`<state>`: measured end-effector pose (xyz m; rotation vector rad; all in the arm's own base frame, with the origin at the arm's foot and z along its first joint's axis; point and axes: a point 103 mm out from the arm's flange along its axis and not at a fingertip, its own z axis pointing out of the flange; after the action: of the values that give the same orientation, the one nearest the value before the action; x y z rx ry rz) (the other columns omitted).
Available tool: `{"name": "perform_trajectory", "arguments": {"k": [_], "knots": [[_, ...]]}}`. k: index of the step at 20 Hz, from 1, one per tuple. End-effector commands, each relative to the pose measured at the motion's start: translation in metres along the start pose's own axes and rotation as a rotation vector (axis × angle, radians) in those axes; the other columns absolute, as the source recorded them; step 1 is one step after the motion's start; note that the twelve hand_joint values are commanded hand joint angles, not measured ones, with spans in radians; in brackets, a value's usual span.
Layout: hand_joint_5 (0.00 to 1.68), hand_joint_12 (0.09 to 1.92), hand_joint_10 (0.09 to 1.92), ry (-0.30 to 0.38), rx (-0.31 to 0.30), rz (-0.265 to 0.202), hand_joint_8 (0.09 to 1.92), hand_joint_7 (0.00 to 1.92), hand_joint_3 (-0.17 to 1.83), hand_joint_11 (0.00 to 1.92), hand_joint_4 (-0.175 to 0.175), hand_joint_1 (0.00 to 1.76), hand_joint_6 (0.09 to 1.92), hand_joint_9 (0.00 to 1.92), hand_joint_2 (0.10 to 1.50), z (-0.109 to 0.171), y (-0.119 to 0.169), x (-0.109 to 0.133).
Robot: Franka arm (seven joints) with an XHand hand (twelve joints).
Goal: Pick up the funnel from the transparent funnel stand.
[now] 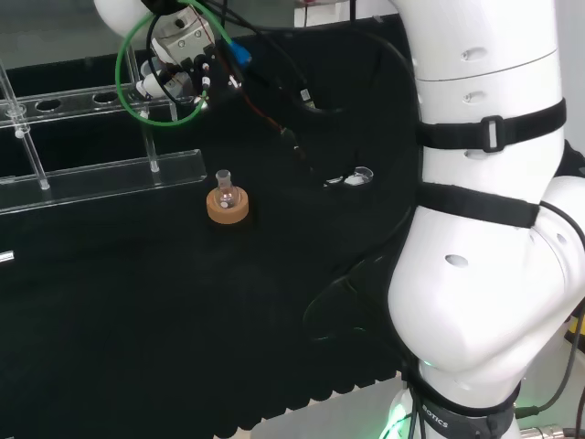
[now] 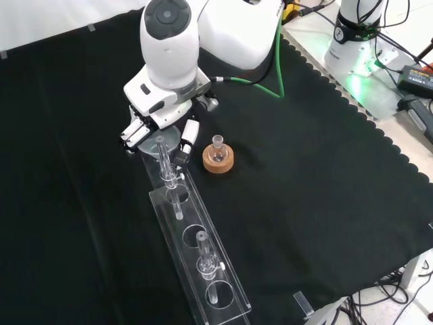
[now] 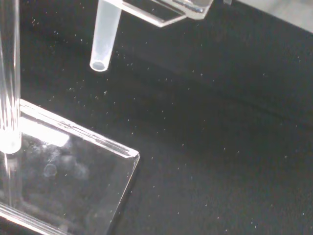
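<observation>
The transparent funnel stand (image 2: 203, 284) lies along the cloth, its holed top shelf (image 1: 55, 104) above a base plate (image 1: 101, 176). A clear funnel (image 2: 160, 138) sits in the stand's end hole, nearest the arm in the front view. In the wrist view its stem (image 3: 104, 39) hangs below the shelf (image 3: 161, 13), above the base plate (image 3: 73, 166). The hand (image 2: 157, 112) is over that end, with fingers (image 2: 133, 133) on one side of the funnel's bowl and the thumb (image 2: 187, 135) on the other, curled around it. In the head view the hand (image 1: 178, 57) hovers at the stand's right end.
A small round flask on a cork ring (image 2: 218, 160) stands just right of the hand in the front view, also seen as the flask on its ring (image 1: 227, 203). A clear support post sits farther down the stand. A small glass dish (image 1: 363, 174) lies near the arm's links.
</observation>
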<state>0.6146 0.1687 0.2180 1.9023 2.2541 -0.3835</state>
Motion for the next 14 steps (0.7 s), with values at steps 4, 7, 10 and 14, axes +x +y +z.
{"name": "perform_trajectory", "arguments": {"k": [4,7,10,14], "knots": [[0.46,1.03,1.22,-0.005,-0.074,0.043,1.62,0.83,0.24,1.68,-0.175,0.71,1.19,1.4,1.03,-0.013,0.002,-0.014],[0.5,1.01,1.21,0.033,-0.089,0.055,1.61,0.87,0.25,1.71,-0.175,0.73,1.19,1.43,1.04,-0.035,-0.002,-0.027],[0.52,1.0,1.21,0.077,-0.11,0.072,1.61,0.89,0.25,1.73,-0.175,0.74,1.19,1.45,1.05,-0.064,-0.009,-0.045],[0.54,1.0,1.22,0.089,-0.129,0.085,1.6,0.9,0.26,1.73,-0.175,0.75,1.19,1.46,1.06,-0.11,-0.029,-0.076]]}}
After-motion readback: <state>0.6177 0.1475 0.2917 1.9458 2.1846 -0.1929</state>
